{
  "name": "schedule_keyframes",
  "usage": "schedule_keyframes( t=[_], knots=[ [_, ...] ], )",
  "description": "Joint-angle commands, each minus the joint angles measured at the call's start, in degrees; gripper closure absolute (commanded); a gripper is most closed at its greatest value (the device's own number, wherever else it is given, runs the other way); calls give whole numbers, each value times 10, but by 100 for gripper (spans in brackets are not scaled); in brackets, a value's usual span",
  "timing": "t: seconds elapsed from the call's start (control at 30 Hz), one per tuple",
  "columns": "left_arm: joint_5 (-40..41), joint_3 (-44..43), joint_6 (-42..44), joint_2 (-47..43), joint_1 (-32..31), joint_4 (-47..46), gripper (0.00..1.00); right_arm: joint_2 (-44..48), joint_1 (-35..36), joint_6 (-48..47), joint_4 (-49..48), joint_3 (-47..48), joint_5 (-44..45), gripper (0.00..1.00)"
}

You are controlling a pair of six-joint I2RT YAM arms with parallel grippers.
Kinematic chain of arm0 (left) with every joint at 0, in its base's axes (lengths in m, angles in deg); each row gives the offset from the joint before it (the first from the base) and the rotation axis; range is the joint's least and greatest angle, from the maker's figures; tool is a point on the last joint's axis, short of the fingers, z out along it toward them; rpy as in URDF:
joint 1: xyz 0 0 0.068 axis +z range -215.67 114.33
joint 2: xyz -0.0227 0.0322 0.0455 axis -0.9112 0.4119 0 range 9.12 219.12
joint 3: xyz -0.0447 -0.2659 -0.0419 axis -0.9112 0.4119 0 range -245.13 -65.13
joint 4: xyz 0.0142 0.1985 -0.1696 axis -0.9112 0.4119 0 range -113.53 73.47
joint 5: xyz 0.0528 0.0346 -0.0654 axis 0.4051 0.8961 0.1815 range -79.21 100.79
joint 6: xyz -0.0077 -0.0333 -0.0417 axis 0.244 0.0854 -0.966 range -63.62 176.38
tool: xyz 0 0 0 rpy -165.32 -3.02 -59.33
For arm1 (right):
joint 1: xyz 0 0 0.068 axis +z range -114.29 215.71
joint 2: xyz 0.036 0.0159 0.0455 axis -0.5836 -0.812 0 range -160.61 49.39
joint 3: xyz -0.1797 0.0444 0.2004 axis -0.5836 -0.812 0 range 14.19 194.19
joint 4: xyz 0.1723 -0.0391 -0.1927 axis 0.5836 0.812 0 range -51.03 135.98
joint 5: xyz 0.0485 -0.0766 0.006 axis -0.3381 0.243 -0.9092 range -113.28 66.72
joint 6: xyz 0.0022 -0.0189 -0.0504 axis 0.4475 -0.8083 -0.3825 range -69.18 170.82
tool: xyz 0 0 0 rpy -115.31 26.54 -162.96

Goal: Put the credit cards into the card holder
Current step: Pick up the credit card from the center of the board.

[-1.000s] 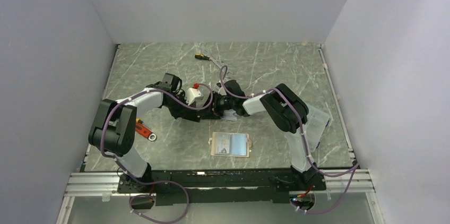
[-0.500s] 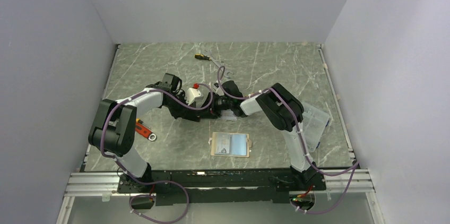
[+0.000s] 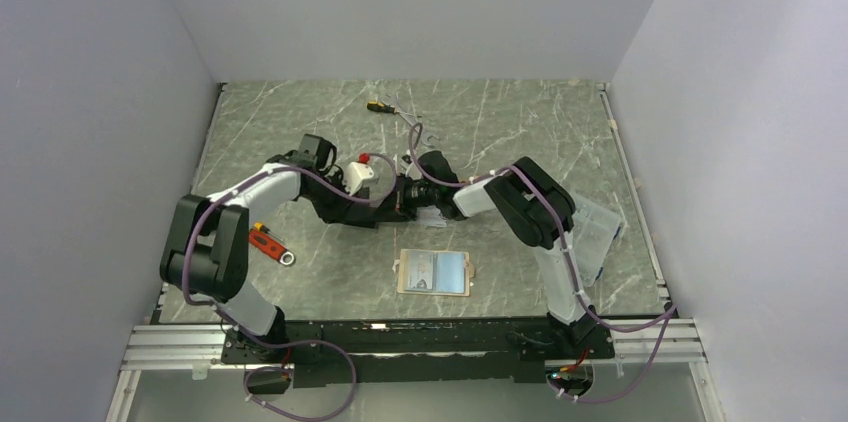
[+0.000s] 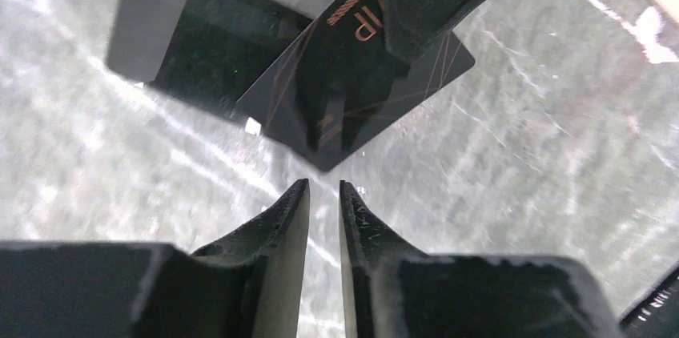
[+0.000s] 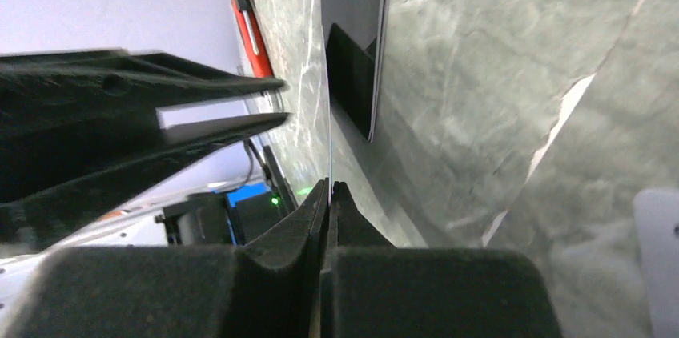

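Black credit card point(image 4: 360, 90) is clamped edge-on between the closed fingers of the right gripper point(image 5: 329, 187). Its free corner points at the left gripper point(image 4: 323, 187), whose fingers stand a narrow gap apart with that corner just beyond their tips, not touching. The card holder point(image 3: 434, 272) lies open on the table point(image 3: 520, 122), on the near side of both pairs of fingers and apart from them.

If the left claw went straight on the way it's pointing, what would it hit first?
Most likely the black card, pinched by the right gripper: its corner sits just ahead of the left gripper, in line with the gap between its fingers. Depth is unclear, though.
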Motion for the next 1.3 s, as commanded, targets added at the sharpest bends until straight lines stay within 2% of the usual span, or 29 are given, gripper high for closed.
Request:
schedule_keyframes(
  t=[0.0,0.03,0.07,0.1,0.3,0.47,0.57,0.63,0.67,0.73,0.8,0.9,0.97,1.03,1.13,1.27],
  knots=[
    [-57,-85,4,-87,26,97,65,87,-8,-104,82,7,-7,100],
    [-67,-103,9,-100,31,119,44,108,-8,-130,115,9,-6,100],
    [-80,-125,14,-112,36,143,8,120,-9,-160,152,16,-5,100],
    [-98,-146,18,-121,41,164,2,134,-8,-187,185,22,-4,100],
    [-156,-242,41,-155,49,254,1,205,-9,-344,345,53,-50,100],
    [-271,-283,114,-176,49,336,0,286,-8,-465,469,74,-36,100],
    [-301,-324,140,-189,49,369,1,326,-8,-513,541,95,-14,100],
    [-289,-361,140,-195,50,377,1,352,-7,-532,563,100,2,100],
    [-273,-363,115,-200,49,352,1,368,-7,-537,569,100,8,100],
    [-192,-317,52,-214,50,284,1,386,-7,-541,571,95,26,100],
    [-135,-256,41,-206,51,248,1,397,-8,-547,578,98,37,100],
    [-178,-337,74,-125,63,363,1,409,-7,-557,594,106,46,100],
    [-216,-384,80,-118,69,383,1,418,-7,-562,602,109,50,100],
    [-224,-373,64,-162,62,328,1,422,-7,-571,614,114,52,100],
    [-203,-311,42,-215,51,260,1,430,-8,-586,626,117,58,100],
    [-215,-328,90,-171,14,349,1,445,-7,-590,613,98,55,100]
  ],
)
